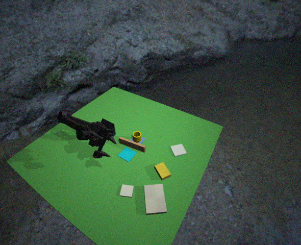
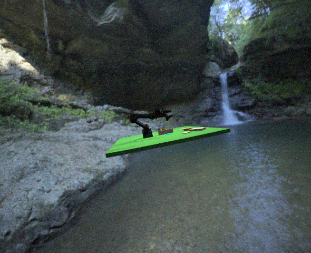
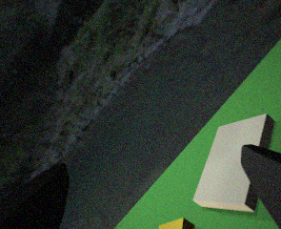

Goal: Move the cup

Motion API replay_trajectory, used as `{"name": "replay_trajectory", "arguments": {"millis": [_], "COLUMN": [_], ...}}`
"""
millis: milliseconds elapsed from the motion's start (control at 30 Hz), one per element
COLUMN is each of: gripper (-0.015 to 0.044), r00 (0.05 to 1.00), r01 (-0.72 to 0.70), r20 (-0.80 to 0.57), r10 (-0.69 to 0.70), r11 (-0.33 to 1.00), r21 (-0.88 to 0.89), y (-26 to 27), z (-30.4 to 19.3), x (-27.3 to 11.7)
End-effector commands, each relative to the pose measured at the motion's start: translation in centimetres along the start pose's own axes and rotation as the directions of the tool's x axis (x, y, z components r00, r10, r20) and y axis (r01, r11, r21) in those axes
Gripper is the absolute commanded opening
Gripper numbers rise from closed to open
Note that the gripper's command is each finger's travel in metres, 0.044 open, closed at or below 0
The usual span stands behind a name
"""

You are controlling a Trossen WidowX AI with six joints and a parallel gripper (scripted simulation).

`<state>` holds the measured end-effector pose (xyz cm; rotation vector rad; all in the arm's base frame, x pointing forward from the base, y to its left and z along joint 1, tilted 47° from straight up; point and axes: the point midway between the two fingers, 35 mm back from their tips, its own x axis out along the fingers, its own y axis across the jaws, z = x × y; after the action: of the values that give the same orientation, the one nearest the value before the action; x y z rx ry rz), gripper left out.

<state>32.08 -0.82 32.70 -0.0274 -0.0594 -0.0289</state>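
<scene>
The yellow cup stands upright on the blue-violet pad, behind a low brown wall. No marbles can be made out inside it. The other pad, cyan, lies bare on the near side of the wall in the top view. My gripper is open with nothing between its fingers. It is raised above the table, away from the cup. The cup and both pads are out of the wrist view.
The brown wall stands between the pads. A yellow block, a large beige slab and two small pale tiles, one right and one nearer, lie on the green table.
</scene>
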Motion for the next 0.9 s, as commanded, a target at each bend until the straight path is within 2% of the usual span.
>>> {"name": "replay_trajectory", "arguments": {"millis": [0, 133, 267, 367, 467, 567, 667, 767, 867], "gripper": [0.0374, 0.0269, 0.0167, 0.0167, 0.0167, 0.0167, 0.0167, 0.0167, 0.0167], "r00": [1.0, 0.96, 0.824, 0.674, 0.503, 0.332, 0.184, 0.075, 0.017], "r01": [-0.002, 0.029, 0.188, 0.358, 0.524, 0.656, 0.742, 0.789, 0.813], "r20": [-0.013, -0.278, -0.565, -0.739, -0.862, -0.928, -0.932, -0.88, -0.777], "r10": [0.002, 0.033, 0.046, 0.013, -0.06, -0.17, -0.311, -0.47, -0.629], "r11": [1.0, 0.976, 0.918, 0.869, 0.814, 0.749, 0.666, 0.567, 0.461], "r21": [0.012, 0.217, 0.348, 0.342, 0.249, 0.098, -0.076, -0.236, -0.356], "y": [0.1, 2.5, 5.8, 7.9, 9.6, 10.8, 11.6, 11.9, 12.1], "z": [-0.3, -6.2, -13.5, -18.5, -22.8, -26.4, -29.1, -31.0, -32.0], "x": [0.2, 2.7, 3.5, 2.7, 1.0, -1.3, -3.9, -6.3, -8.5]}}
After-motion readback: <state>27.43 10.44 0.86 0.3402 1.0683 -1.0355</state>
